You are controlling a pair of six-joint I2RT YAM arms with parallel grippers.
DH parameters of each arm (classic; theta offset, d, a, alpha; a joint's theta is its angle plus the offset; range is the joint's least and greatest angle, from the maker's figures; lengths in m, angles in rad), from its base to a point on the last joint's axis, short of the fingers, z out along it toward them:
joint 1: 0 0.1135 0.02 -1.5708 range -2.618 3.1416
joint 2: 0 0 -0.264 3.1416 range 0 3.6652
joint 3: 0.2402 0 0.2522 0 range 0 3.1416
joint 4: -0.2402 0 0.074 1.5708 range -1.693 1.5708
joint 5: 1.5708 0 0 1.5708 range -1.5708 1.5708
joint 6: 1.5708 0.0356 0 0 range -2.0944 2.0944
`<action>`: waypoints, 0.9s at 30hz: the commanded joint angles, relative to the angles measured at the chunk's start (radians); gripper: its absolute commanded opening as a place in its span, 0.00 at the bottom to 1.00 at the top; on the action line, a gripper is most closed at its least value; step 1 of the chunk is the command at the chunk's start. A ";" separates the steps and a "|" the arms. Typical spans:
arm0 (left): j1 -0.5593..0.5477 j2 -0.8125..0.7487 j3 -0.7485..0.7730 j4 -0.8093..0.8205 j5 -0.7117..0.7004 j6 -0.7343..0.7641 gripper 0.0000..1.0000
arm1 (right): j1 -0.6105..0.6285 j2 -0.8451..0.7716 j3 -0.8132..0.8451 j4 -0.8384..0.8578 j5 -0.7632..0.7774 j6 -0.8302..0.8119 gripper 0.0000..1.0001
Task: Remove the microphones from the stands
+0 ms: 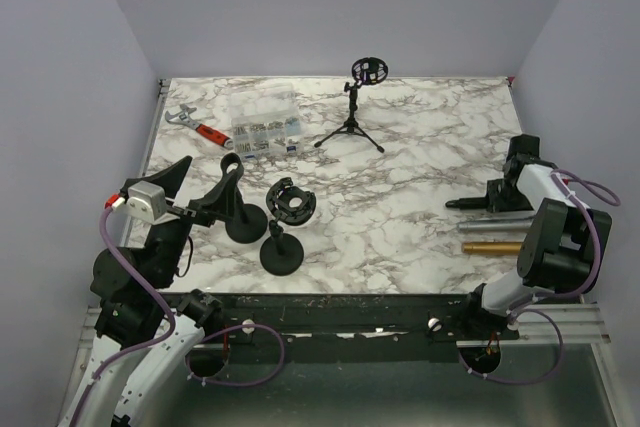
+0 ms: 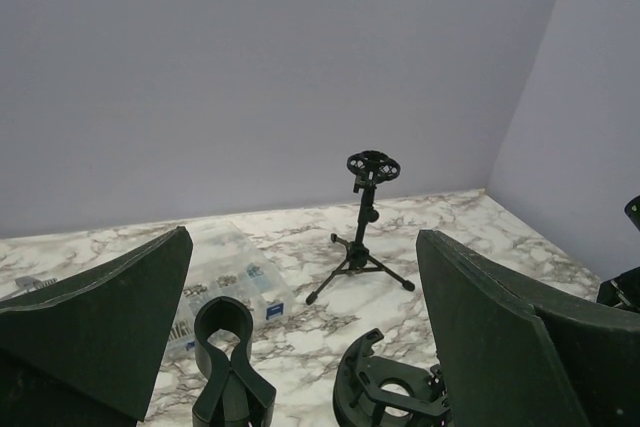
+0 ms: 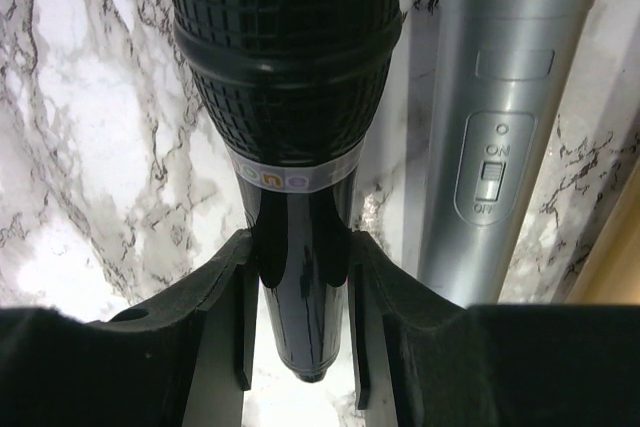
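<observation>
One microphone (image 3: 290, 97), black, sits clamped in lowered right jaws; left jaws gape wide.

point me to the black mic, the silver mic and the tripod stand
black microphone (image 3: 288, 97): right wrist view, on its textured head.
silver microphone (image 3: 505, 97): right wrist view, on the body above the switch.
tripod stand (image 2: 366, 217): left wrist view, on the upright post.

Glossy black microphone (image 3: 292, 117); matt silver microphone (image 3: 500, 127); smooth marbled table (image 3: 90, 147).
</observation>
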 commanded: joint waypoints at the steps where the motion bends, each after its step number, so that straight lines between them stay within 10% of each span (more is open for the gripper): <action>1: -0.006 0.014 -0.008 -0.002 -0.016 0.009 0.99 | -0.022 0.043 -0.015 0.012 0.061 -0.024 0.05; 12: -0.005 0.020 -0.008 0.001 -0.012 0.008 0.99 | -0.033 0.069 -0.042 0.033 0.053 -0.032 0.08; 27: -0.007 0.020 -0.009 0.000 -0.013 0.005 0.99 | -0.036 0.061 -0.061 0.061 0.031 -0.053 0.40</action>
